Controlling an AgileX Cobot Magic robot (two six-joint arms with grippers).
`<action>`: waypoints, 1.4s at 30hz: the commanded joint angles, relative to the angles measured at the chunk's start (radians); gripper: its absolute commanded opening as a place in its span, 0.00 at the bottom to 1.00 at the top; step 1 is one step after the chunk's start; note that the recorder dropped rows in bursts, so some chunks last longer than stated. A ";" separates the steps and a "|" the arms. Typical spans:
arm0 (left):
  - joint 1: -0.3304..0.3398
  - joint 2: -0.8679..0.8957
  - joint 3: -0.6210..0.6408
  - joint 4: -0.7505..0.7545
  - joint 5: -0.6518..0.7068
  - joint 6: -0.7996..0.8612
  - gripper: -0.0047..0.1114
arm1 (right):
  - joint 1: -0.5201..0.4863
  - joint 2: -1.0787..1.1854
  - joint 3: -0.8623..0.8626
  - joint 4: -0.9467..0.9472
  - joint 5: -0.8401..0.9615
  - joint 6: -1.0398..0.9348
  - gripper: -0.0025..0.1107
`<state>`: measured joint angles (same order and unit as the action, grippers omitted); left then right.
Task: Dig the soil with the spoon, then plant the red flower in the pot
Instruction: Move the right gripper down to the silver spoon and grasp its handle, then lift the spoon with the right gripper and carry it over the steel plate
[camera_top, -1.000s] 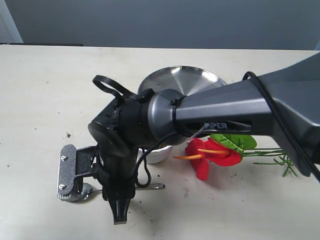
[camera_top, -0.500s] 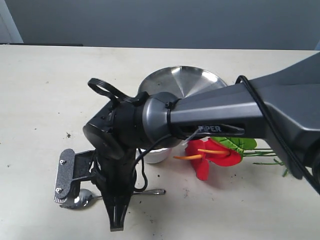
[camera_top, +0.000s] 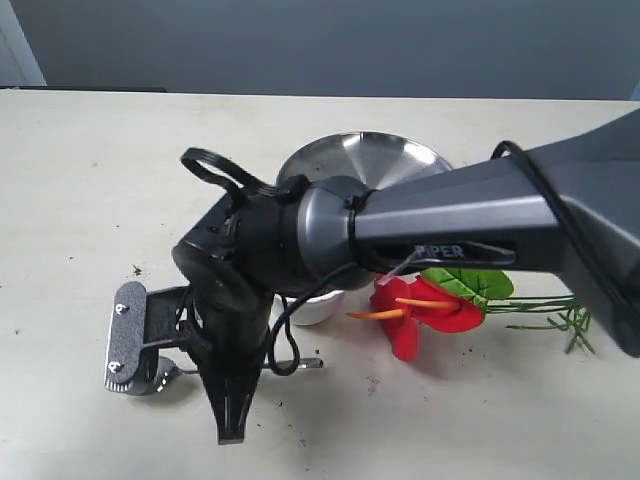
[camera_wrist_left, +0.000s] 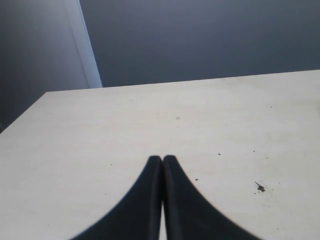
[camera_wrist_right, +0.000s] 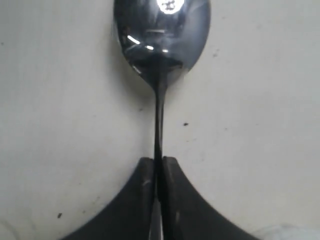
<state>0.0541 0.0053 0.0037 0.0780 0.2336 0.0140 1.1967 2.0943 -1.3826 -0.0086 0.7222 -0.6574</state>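
Now clamped on the spoon (camera_wrist_right: 159, 30) handle — right gripper (camera_wrist_right: 158, 167), low over the table (camera_top: 80, 180), left of the pot (camera_top: 318, 308). Left gripper (camera_wrist_left: 162, 162) pinched shut, empty — red flower (camera_top: 425, 310) lying right of pot.

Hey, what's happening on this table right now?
The right gripper has closed on the handle of the spoon, low over the table, so digging has not begun. The red flower lies on the table beside the pot, which the arm mostly hides, with a steel plate behind. The left gripper is shut and holds nothing, off to the side.
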 joint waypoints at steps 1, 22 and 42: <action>-0.007 -0.005 -0.004 -0.008 -0.001 -0.004 0.04 | -0.010 -0.079 0.002 -0.003 -0.053 0.003 0.02; -0.007 -0.005 -0.004 -0.008 -0.001 -0.004 0.04 | -0.010 -0.295 0.002 -0.393 0.028 0.069 0.02; -0.007 -0.005 -0.004 -0.008 -0.001 -0.004 0.04 | -0.008 -0.285 0.002 -0.938 0.474 0.228 0.02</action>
<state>0.0541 0.0053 0.0037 0.0780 0.2336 0.0140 1.1893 1.8110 -1.3826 -0.9454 1.1115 -0.4174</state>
